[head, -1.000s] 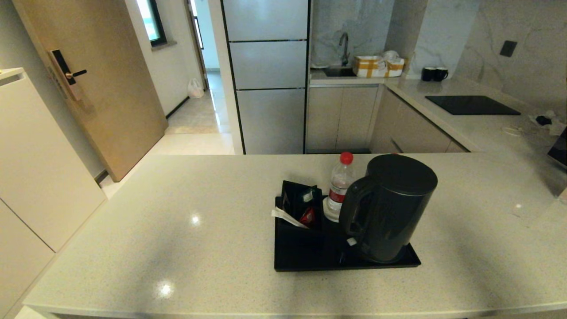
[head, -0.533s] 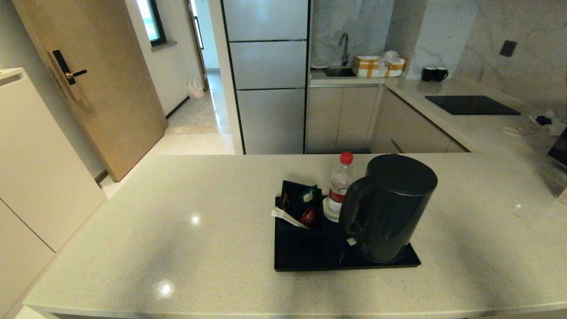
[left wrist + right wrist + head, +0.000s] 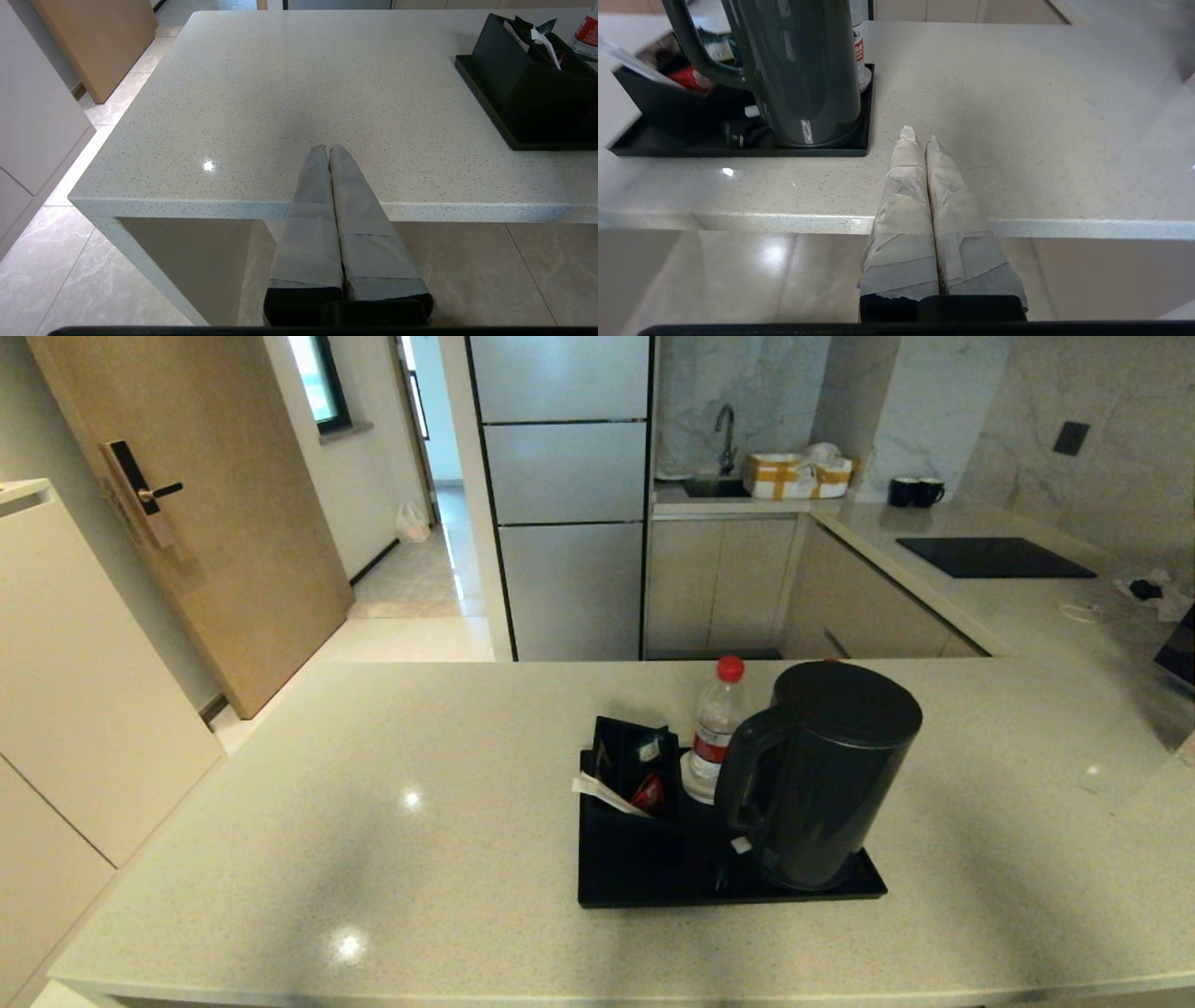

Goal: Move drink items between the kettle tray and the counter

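- The left gripper (image 3: 328, 148) hangs at the near edge of the counter (image 3: 261, 93), toward its left end, with its two taped fingers pressed together and nothing between them.
- The right gripper (image 3: 917, 134) hangs at the same near edge further to the right, fingers likewise closed tight and holding nothing; the front right corner of the tray (image 3: 738, 150) is near its tips.
- Neither arm shows in the head view.
- The black tray (image 3: 653, 887) lies on the counter (image 3: 373, 859), right of centre and closer to the near edge than the far one.
- The dark grey kettle (image 3: 822, 770) stands upright on the tray's right half, its handle turned toward the left.
- The clear bottle (image 3: 717, 728) with a red cap stands upright at the tray's far edge, just beside the kettle.
- A black box (image 3: 635, 775) of sachets fills the tray's far left corner.
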{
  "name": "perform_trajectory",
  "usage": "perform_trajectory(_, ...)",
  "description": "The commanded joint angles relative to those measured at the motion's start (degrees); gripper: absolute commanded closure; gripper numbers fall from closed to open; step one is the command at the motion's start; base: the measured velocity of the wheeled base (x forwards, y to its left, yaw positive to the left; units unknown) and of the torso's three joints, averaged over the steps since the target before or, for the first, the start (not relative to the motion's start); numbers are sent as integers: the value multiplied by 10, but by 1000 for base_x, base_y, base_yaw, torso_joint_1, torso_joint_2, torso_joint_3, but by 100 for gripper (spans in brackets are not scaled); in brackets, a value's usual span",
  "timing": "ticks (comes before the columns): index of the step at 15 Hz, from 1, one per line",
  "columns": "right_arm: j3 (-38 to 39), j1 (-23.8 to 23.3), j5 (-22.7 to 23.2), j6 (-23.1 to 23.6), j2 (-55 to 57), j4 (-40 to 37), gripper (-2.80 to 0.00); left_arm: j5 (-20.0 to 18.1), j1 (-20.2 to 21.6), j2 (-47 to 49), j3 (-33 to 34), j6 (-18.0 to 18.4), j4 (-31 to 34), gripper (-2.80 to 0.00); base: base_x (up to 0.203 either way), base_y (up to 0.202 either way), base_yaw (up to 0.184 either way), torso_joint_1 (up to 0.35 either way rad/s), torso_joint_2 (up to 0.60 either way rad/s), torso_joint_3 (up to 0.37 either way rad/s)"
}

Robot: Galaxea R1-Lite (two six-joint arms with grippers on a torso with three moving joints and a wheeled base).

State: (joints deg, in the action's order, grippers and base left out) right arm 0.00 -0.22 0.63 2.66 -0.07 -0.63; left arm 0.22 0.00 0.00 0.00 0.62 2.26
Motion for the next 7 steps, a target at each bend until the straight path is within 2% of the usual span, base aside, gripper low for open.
perform_trajectory(1,0,0,-1,-14,1,1,0,1,0,0,0,0,0,0,0,0,0,0,0,0)
perform_trajectory(7,0,0,-1,-18,1,1,0,0,0,0,0,0,0,0,0,0,0,0,0,0)
